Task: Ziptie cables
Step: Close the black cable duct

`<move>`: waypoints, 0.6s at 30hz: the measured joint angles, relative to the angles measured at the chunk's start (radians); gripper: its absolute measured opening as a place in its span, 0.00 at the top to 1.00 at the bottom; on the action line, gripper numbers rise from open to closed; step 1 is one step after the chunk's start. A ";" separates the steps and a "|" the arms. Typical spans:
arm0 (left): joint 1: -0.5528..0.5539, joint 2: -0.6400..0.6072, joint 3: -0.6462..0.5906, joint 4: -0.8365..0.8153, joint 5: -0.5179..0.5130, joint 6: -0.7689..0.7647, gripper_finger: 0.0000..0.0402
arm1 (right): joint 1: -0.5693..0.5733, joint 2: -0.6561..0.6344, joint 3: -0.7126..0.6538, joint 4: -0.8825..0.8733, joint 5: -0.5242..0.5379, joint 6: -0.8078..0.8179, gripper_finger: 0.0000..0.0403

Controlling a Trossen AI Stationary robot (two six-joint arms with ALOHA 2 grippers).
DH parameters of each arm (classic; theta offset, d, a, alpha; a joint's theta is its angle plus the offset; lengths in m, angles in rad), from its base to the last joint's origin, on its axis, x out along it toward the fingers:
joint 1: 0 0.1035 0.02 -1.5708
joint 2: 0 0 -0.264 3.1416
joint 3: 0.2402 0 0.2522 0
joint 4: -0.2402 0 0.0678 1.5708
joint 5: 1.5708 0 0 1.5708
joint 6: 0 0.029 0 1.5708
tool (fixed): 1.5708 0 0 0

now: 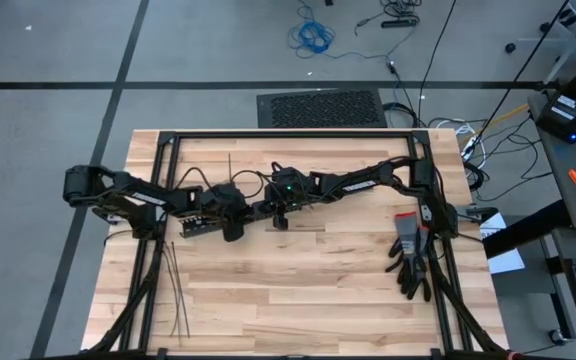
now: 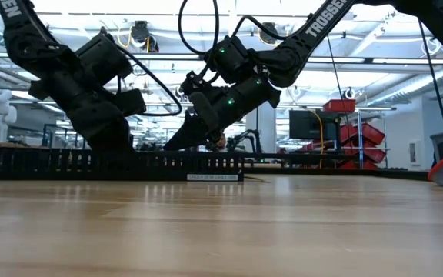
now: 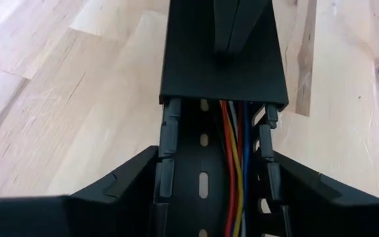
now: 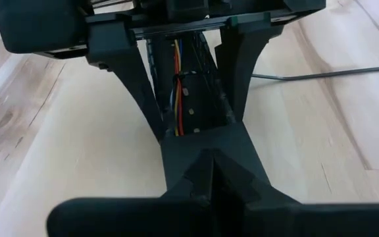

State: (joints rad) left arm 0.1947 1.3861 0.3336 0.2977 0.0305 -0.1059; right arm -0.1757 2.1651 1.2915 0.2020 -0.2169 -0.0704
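Bright overhead light (soft shadows)

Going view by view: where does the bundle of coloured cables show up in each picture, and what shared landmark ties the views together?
High view: not visible; the grippers cover the middle of the black duct.
Low view: not visible; only the duct's slotted wall shows.
Left wrist view: the cables run inside the open duct, toward the cover.
Right wrist view: the cables lie in the duct between the left gripper's fingers.
Shared landmark: the black duct.
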 joint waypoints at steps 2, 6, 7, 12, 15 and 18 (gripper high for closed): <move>0.000 0.000 0.000 0.002 -0.001 0.000 0.40 | 0.000 0.000 0.000 -0.001 0.000 0.004 1.00; 0.000 0.000 -0.001 0.004 -0.002 0.000 0.41 | 0.000 0.000 0.000 0.000 0.000 0.008 1.00; 0.000 0.000 -0.001 0.004 -0.002 0.000 0.41 | 0.001 0.000 0.000 0.001 0.000 0.011 1.00; 0.000 0.000 -0.001 0.006 -0.005 -0.001 0.41 | 0.001 0.001 -0.001 0.023 0.000 0.022 1.00; -0.001 0.000 -0.001 0.009 -0.008 -0.008 0.41 | 0.001 0.002 0.004 0.024 0.001 0.025 1.00; -0.001 0.000 -0.001 0.010 -0.009 -0.009 0.41 | 0.001 0.003 0.012 0.023 0.001 0.025 1.00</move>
State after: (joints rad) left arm 0.1936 1.3861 0.3325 0.3075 0.0216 -0.1149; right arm -0.1745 2.1677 1.3032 0.2253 -0.2157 -0.0452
